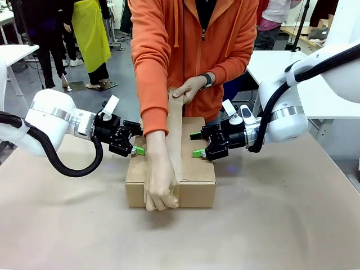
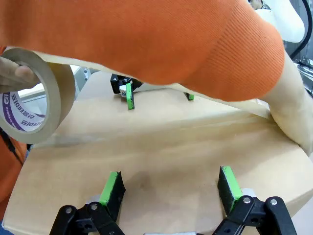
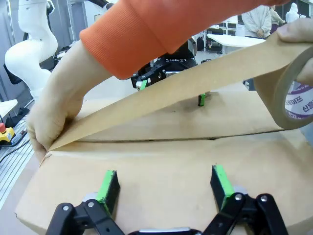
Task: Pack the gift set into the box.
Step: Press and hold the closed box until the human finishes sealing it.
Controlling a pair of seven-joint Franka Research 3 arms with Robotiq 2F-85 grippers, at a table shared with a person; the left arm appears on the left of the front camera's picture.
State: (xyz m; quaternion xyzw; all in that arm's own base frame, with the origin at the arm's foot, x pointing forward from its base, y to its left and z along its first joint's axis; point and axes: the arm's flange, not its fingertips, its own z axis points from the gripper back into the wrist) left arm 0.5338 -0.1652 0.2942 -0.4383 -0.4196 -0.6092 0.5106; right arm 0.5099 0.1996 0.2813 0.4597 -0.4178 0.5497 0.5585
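With flaps shut, large brown corrugated cardboard box (image 1: 170,174) sits mid-table (image 1: 281,225), long axis front-to-back, squarely between left pincer (image 1: 136,143) and right pincer (image 1: 196,144). Both spread, gripping nothing, equally near. Brown tape strip (image 1: 175,135) being run across by person's hands (image 1: 160,188).
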